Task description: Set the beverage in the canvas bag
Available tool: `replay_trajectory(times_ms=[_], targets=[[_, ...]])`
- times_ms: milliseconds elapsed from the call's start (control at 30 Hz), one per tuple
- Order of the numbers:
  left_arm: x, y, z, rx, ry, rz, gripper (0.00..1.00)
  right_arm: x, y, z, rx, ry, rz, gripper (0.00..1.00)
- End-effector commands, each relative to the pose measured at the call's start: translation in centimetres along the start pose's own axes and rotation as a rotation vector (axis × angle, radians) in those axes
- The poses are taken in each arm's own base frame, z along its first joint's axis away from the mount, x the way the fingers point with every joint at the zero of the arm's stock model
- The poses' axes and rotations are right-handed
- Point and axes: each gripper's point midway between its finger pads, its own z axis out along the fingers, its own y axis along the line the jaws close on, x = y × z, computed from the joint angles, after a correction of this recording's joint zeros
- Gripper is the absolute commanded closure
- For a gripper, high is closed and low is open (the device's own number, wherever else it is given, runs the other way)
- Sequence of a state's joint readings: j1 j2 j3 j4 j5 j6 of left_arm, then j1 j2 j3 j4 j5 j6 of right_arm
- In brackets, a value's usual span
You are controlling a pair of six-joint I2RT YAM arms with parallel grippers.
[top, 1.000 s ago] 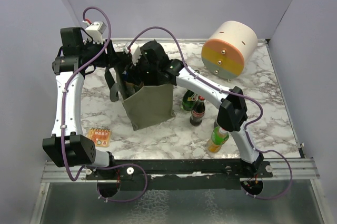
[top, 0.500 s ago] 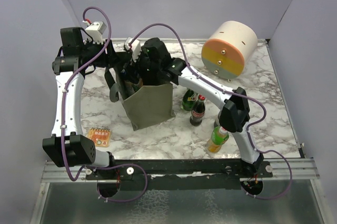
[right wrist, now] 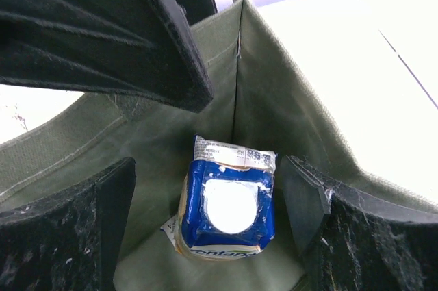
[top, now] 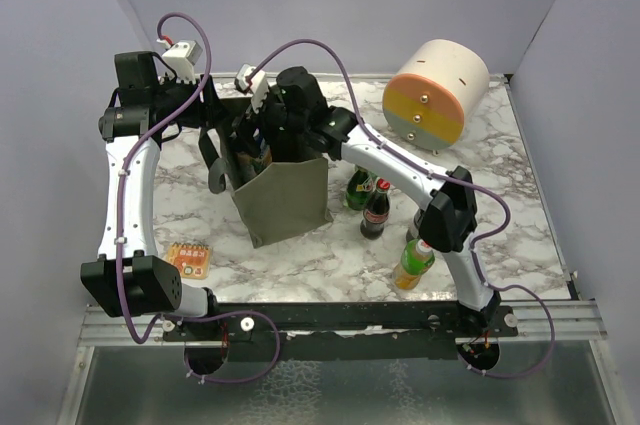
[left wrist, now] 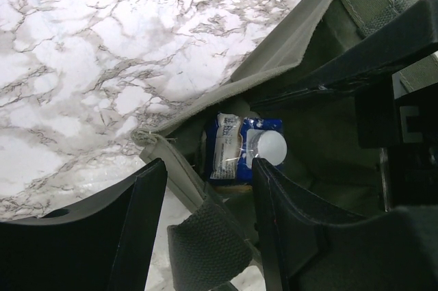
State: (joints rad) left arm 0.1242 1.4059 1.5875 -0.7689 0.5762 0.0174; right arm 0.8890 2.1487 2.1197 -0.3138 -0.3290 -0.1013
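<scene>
1. While the right pincer (right wrist: pixel 209 168) hangs over the mouth of the bag (top: pixel 285 195), its fingers are spread wide and grip nothing.
2. Straight below that pincer, framed between its two fingers, the drink (right wrist: pixel 226 209) stands upright on the floor of the bag, with a blue wrap and a round white cap facing up.
3. The drink sits close to a corner seam of the bag.
4. The left pincer (left wrist: pixel 209 168) is at the bag's rim, one finger outside the cloth and one inside. It seems clamped on the rim and a handle strap, though folded cloth hides the contact.
5. Right of the right pincer, several bottles (top: pixel 375 210) stand on the desk (top: pixel 500 175), apart from the bag.
6. Farther right and back lies a cream-and-orange drum (top: pixel 437 93).
</scene>
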Motion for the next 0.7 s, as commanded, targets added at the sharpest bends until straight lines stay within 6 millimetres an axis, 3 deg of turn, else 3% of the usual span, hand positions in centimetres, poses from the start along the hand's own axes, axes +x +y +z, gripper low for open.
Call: replay_trajectory(times_ms=[0,200,333,500,667], targets=[[-1.7,-0.8,-1.1,0.006,-0.054,0.039,0.44,-6.4,1.2,-2.9,-0.020,-0.122,-0.037,0.14],[-2.1,-0.9,-1.2,0.005,-0.065,0.032,0.44,-8.9,1.3,-5.4,0.003,-0.148,-0.063,0.13],[-2.4,-0.9,-1.2,0.002,-0.074,0.031,0.44,-10.1,0.8,-8.2,0.053,-0.146,-0.100,0.13],[-2.8,-0.7,-1.1,-0.003,-0.074,0.051,0.44,-10.0,-0.9,-12.5,0.126,-0.106,-0.127,0.13],[-3.0,-0.4,-1.2,-0.011,-0.076,0.065,0.44,-8.4,-4.0,-18.0,0.202,-0.023,-0.114,0.13]])
